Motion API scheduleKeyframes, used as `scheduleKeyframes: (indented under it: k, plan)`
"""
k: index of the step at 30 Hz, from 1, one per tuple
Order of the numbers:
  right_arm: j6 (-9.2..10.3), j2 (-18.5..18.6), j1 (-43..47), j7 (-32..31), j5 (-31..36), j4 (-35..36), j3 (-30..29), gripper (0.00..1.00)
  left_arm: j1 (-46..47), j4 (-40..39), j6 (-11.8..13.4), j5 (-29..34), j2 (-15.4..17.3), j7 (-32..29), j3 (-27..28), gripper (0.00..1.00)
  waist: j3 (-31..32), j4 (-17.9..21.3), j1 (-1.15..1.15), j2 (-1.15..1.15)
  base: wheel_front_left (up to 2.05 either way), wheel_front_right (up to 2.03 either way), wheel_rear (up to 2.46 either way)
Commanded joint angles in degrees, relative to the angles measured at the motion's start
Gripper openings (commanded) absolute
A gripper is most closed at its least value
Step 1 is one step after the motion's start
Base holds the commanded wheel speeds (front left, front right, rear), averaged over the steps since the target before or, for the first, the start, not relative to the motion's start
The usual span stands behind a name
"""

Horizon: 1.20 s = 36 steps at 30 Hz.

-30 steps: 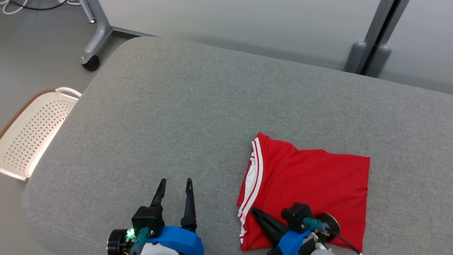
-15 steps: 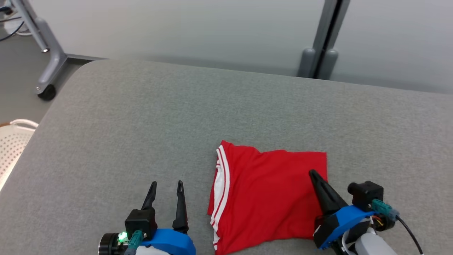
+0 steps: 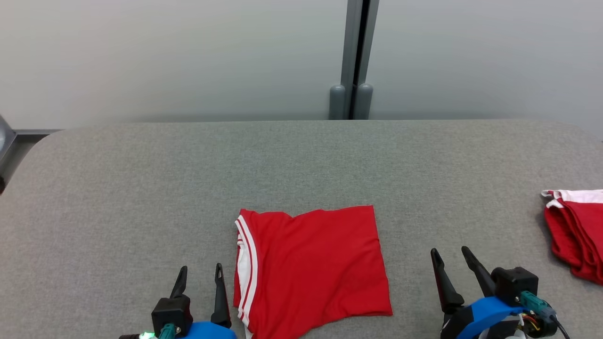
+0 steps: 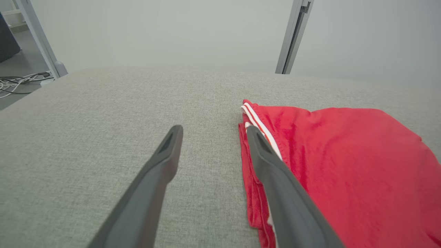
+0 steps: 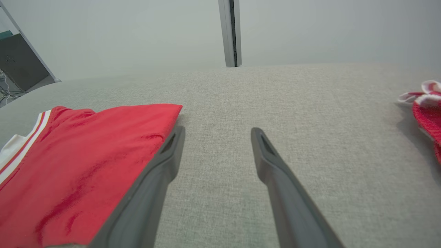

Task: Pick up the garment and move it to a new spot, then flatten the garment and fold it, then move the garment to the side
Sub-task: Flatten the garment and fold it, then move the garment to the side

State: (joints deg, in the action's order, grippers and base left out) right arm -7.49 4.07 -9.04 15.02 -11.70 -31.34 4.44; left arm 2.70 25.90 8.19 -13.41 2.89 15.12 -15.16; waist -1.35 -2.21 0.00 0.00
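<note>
Folded red fabric garment with white-striped trim point(image 3: 313, 268) lies flat between left gripper point(image 3: 200, 268) and right gripper point(image 3: 450, 251), both spread and empty beside its edges, seemingly poised to take it aside.

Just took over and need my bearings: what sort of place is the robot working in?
Likely an office or lab test area: a grey fabric-covered surface, pale partition panels joined by a metal post behind it, and loose cables beside it.
</note>
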Motion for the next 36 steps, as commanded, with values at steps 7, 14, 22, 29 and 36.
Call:
scheduleKeyframes:
  k: [7,14,22,29,36]
  plan:
    - [-0.01,-1.02,2.56,0.18,2.04,1.01,-2.48,1.0,-1.2,0.27,-0.34,1.28,-0.01,0.02,1.99,1.0,1.36,2.19,0.0,0.0,0.0,0.0,0.0]
    - [-0.01,-1.13,3.56,0.19,1.16,0.86,-1.87,1.0,-1.86,0.12,-0.73,1.67,-0.01,0.02,2.78,1.0,2.06,2.28,0.0,0.0,0.0,0.0,0.0]
    - [-0.01,-1.11,3.6,0.18,-0.14,-0.07,-0.1,1.0,-1.96,-0.41,-0.89,1.21,-0.01,0.02,2.48,1.0,1.66,1.48,0.0,0.0,0.0,0.0,0.0]
    - [-0.01,-1.12,1.41,0.18,-1.3,-1.5,1.3,1.0,-0.21,-1.02,-0.97,0.31,0.0,0.02,0.46,1.0,0.14,-1.4,0.0,0.0,0.0,0.0,0.0]
    - [-0.01,-1.06,-3.41,0.17,-1.1,-5.32,1.34,1.0,1.8,-2.54,-0.25,-0.77,0.0,0.02,-3.42,1.0,-3.61,-7.43,0.0,0.0,0.0,0.0,0.0]
